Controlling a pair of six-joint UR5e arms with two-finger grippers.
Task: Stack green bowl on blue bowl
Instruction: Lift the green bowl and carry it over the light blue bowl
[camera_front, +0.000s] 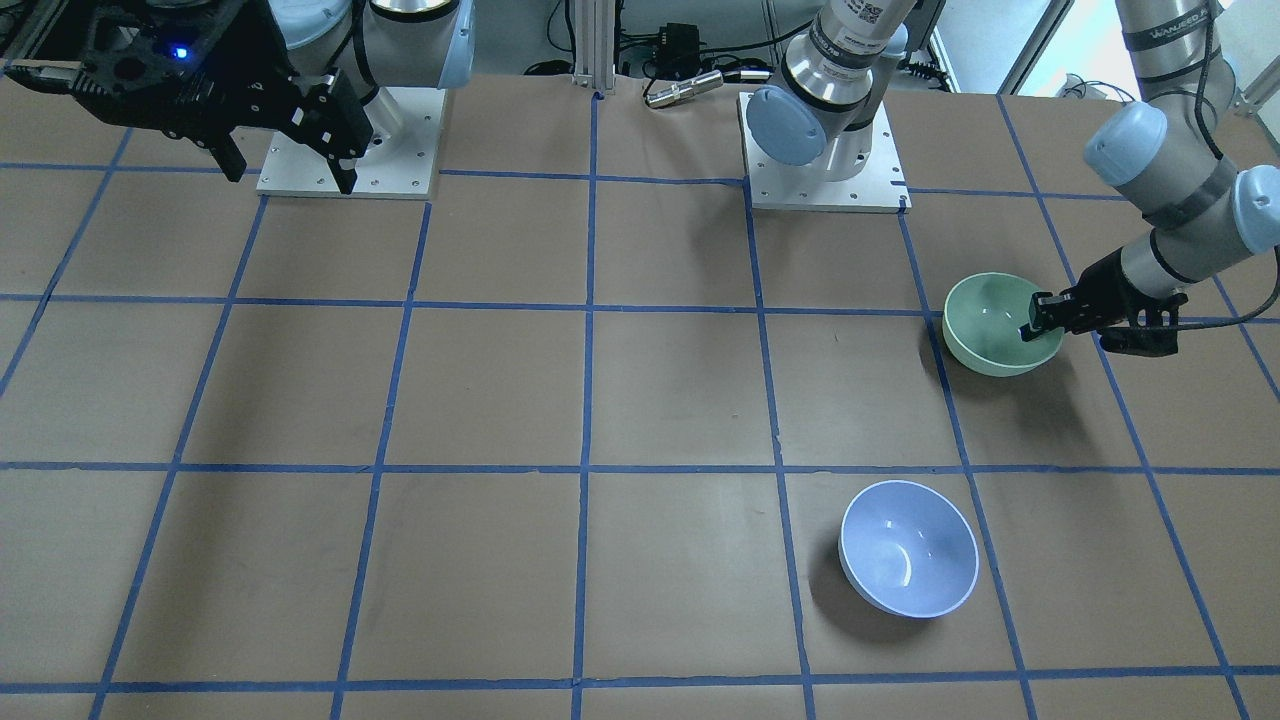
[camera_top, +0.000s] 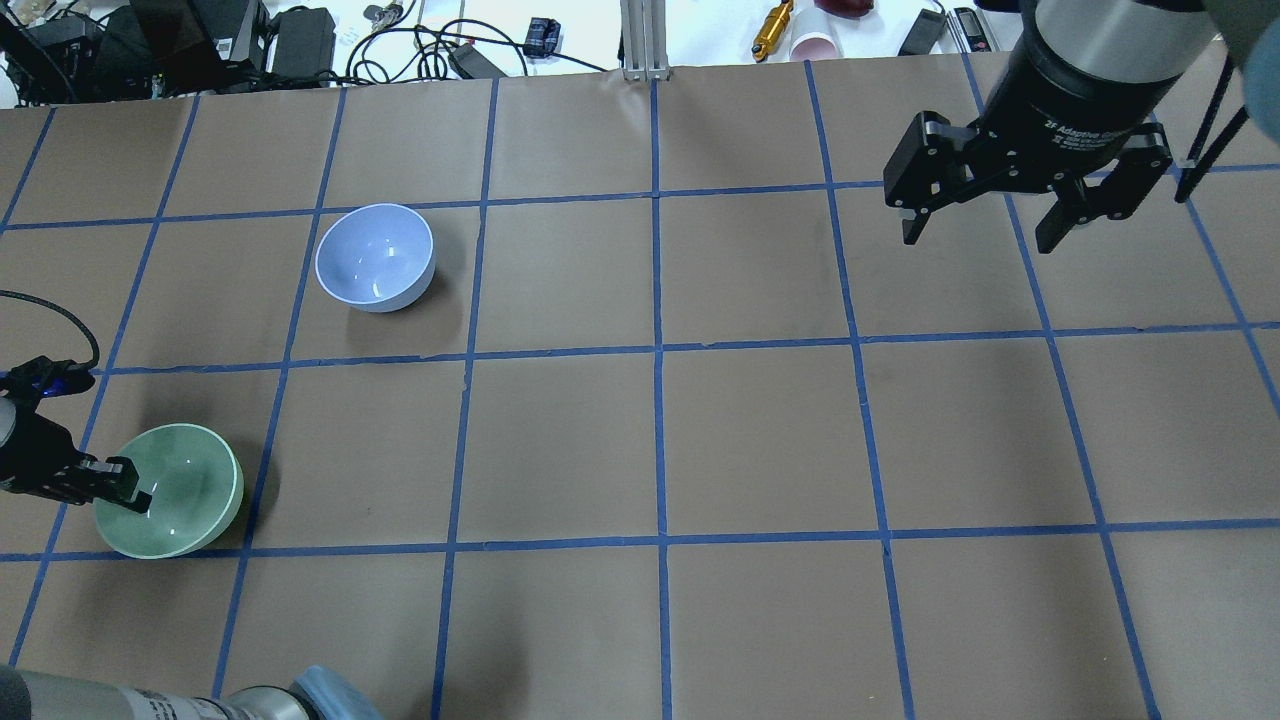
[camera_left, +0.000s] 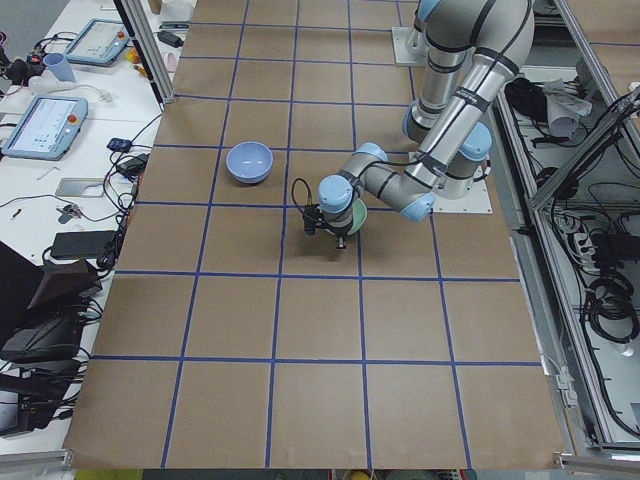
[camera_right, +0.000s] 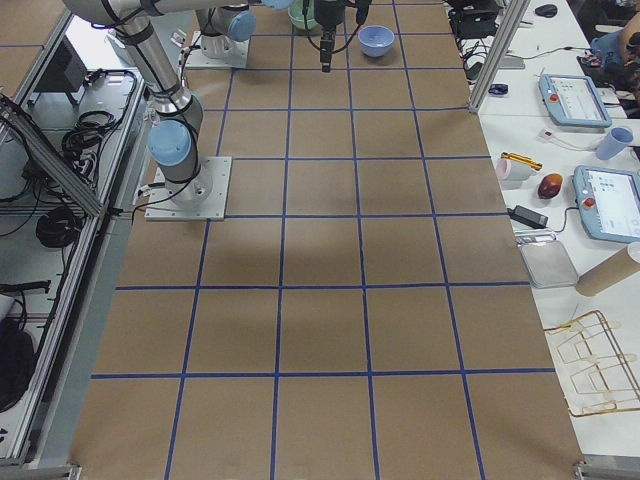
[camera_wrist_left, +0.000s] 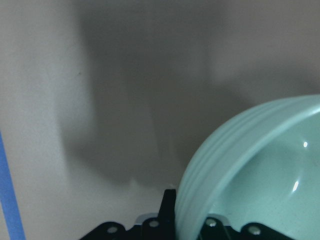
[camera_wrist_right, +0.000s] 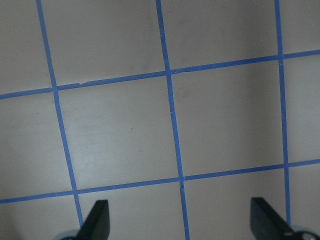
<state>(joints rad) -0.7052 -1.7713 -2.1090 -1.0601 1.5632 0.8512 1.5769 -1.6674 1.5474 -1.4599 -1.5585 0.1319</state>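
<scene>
Green bowl (camera_wrist_left: 240, 165) rim clamped in left claw (camera_top: 128, 487), right claw (camera_top: 977, 240) spread, blue bowl (camera_top: 375, 257) apart.

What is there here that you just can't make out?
Left wrist view: the edges cut off much of the green bowl and the left jaws.
Left side view: the near arm hides nearly all of that bowl.
Right side view: the blue bowl is too small for detail; the top edge crops the green one.
</scene>
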